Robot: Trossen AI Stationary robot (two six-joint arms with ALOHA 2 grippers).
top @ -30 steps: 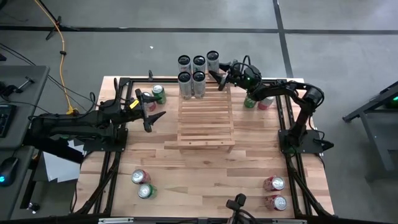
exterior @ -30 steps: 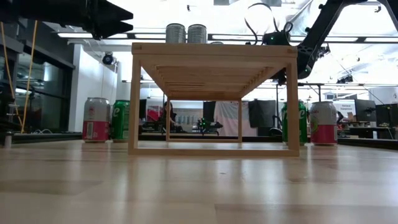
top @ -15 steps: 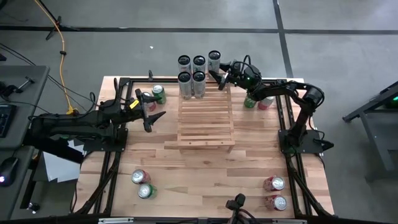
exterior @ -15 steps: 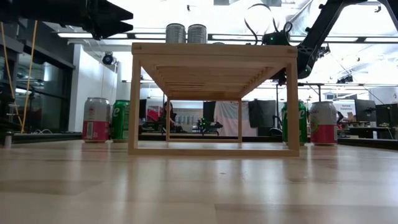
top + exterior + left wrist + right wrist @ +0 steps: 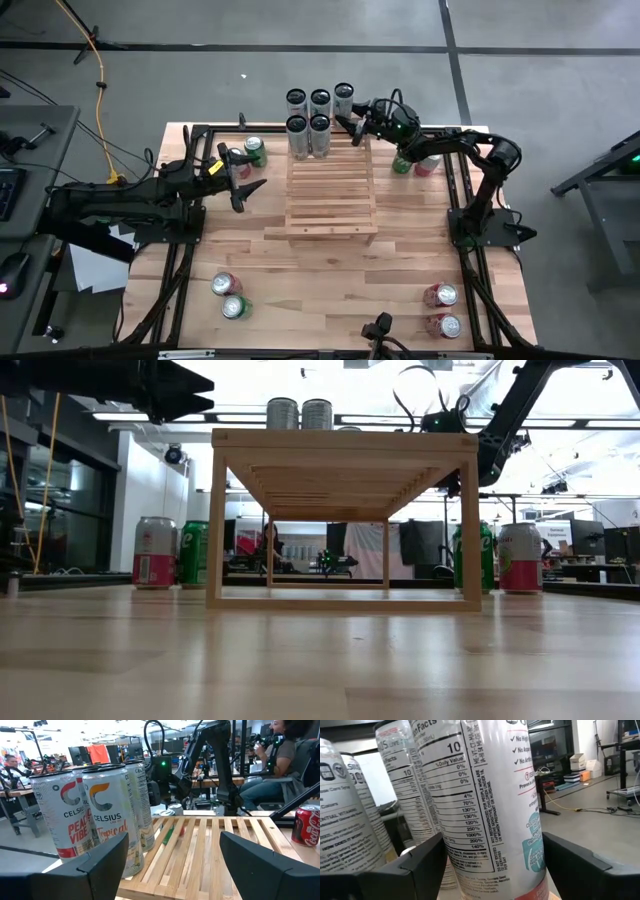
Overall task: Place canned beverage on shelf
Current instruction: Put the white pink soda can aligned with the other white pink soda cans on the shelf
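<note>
Right pincer [image 5: 352, 122] spread wide at the back right corner of the shelf [image 5: 331, 190], fingers either side of a tall silver can [image 5: 343, 101] — flanking it, gripping nothing, contact not clear. Can upright on the shelf's top step, end of a back row of three, two more cans [image 5: 309, 135] just in front. Left pincer [image 5: 243, 177] open too and empty, hanging over the desk [image 5: 330, 270] just left of the shelf — beside a green can [image 5: 255, 150].
</note>
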